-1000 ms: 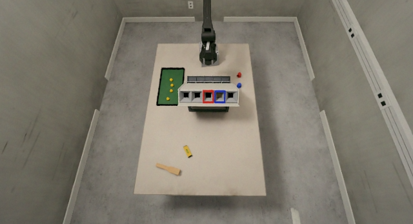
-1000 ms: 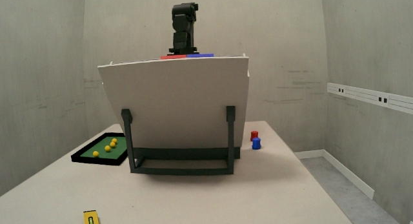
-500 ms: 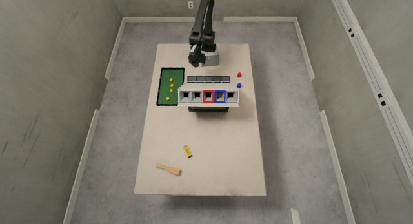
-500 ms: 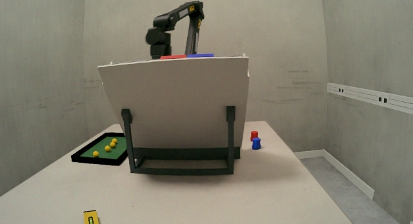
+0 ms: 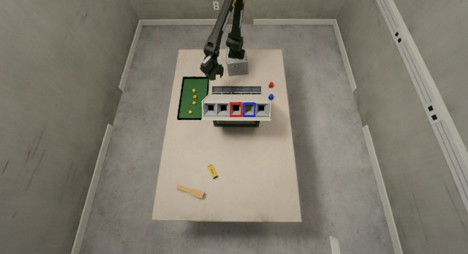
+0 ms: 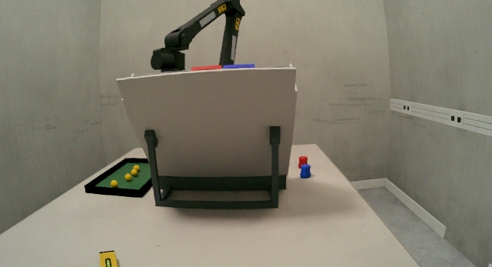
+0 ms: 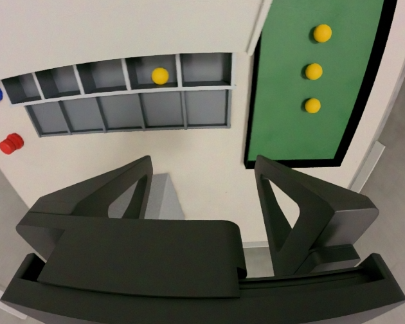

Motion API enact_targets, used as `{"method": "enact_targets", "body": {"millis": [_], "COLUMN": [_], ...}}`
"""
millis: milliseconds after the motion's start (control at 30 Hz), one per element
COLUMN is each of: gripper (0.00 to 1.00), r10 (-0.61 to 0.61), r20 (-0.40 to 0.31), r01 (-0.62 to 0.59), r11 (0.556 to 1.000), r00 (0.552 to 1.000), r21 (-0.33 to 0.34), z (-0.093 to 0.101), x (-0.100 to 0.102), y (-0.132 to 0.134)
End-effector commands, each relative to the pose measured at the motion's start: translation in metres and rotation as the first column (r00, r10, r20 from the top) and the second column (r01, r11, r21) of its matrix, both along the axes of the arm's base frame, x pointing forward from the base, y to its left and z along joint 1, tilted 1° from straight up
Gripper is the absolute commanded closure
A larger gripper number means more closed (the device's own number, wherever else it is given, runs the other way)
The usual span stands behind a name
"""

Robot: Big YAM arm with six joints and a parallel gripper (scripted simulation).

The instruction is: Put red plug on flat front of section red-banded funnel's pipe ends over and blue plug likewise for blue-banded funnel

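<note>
My gripper (image 7: 203, 162) is open and empty, high above the table near the corner of the green marble tray (image 5: 192, 97); it also shows in the overhead view (image 5: 212, 74). The tray holds several yellow marbles (image 7: 314, 71). The sectioned grey catch bin (image 7: 126, 97) lies under the white cover (image 5: 237, 108); one yellow marble (image 7: 159, 75) rests in the cover-side part of its second section from the tray side. The red plug (image 5: 270, 85) and blue plug (image 5: 270, 96) stand on the table beside the bin's far end. The red-banded funnel (image 5: 235, 109) and blue-banded funnel (image 5: 248, 109) sit side by side on top.
The arm's grey base block (image 5: 237, 65) stands behind the bin. A yellow block (image 5: 212, 171) and a wooden spatula (image 5: 190, 191) lie near the table's front. The cover stands on a dark frame (image 6: 217, 182).
</note>
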State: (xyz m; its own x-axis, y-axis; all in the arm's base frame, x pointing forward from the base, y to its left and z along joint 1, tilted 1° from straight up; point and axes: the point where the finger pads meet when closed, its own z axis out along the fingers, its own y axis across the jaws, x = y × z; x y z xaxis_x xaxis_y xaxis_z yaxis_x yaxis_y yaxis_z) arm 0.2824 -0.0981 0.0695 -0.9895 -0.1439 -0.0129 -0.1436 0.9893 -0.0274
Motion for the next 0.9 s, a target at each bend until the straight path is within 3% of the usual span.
{"method": "enact_targets", "body": {"millis": [0,200,700,867], "gripper": [0.2,0.2,0.2,0.2], "r10": [0.025,0.025,0.022,0.022], "r20": [0.004,0.004,0.005,0.005], "r01": [-0.025,-0.025,-0.022,-0.022], "r11": [1.0,1.0,1.0,1.0], "r00": [1.0,1.0,1.0,1.0], "r21": [0.003,0.002,-0.002,-0.003], "z": [-0.008,-0.013,-0.041,-0.043], "x": [0.006,0.007,0.014,0.014], "y": [-0.012,-0.022,-0.159,-0.165]}}
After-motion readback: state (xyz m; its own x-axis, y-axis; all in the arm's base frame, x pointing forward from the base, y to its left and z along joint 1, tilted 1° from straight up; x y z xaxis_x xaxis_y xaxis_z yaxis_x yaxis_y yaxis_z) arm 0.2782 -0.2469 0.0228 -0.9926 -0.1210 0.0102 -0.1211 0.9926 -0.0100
